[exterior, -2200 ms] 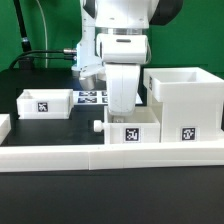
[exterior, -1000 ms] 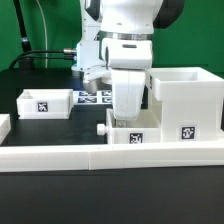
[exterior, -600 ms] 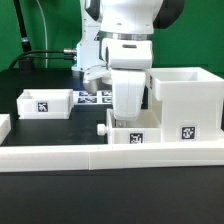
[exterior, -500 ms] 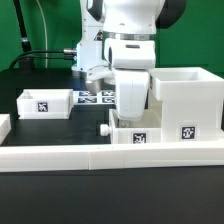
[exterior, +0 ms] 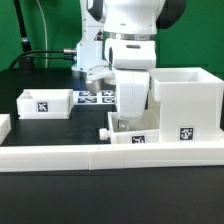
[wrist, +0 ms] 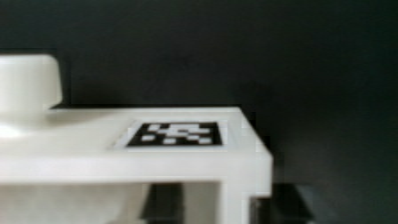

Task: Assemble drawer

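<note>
The drawer's large white cubic casing point(exterior: 186, 98) stands at the exterior view's right, open side up, with a tag on its front. My gripper point(exterior: 131, 118) reaches down into a small knobbed tray point(exterior: 138, 137) that touches the casing's left side; its knob point(exterior: 104, 131) points to the exterior view's left. In the wrist view the tray's tagged wall point(wrist: 178, 134) and knob point(wrist: 25, 85) fill the lower left. My gripper point(wrist: 226, 208) is shut on the wall next to the tagged one, one dark finger point(wrist: 166, 205) inside the tray and one outside. A second small tray point(exterior: 44, 103) sits at the left.
A long low white rail point(exterior: 90, 157) runs across the front, right against the held tray and the casing. The marker board point(exterior: 95, 98) lies flat behind, between the second tray and the arm. Cables hang at the back left over the black table.
My gripper and the held tray have slid a little to the exterior view's right, against the casing. The casing has turned a little; the second tray has not moved.
</note>
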`<state>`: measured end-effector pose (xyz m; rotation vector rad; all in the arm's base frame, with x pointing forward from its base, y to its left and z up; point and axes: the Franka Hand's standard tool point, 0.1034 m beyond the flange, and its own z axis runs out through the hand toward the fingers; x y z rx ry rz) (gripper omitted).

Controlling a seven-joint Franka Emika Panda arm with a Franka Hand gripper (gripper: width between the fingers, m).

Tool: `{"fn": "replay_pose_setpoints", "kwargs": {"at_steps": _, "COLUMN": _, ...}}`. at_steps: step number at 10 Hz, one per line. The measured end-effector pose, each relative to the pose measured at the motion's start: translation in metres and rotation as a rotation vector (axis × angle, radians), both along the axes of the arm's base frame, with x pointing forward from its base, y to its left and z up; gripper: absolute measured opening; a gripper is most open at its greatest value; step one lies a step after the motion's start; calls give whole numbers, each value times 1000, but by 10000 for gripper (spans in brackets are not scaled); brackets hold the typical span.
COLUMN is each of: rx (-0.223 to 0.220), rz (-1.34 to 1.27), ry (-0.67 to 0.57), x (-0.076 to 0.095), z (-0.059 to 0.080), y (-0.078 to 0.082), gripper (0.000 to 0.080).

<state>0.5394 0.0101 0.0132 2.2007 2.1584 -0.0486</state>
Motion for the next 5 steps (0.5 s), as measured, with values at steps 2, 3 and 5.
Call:
{"fn": "replay_pose_setpoints", "kwargs": {"at_steps": 2, "rx": -1, "rz": -10, "ry": -3, "x": 2, "z": 8, "y": 3, "gripper": 464}}
{"fn": "replay_pose_setpoints", "kwargs": {"at_steps": 3, "rx": -3, "rz": -16, "ry": 1, "x": 3, "z": 16, "y": 3, "gripper": 464}}
{"fn": "replay_pose_setpoints", "kwargs": {"at_steps": 5, "rx": -8, "rz": -25, "ry": 8, "x": 5, "z": 30, "y": 1, "gripper": 615}}
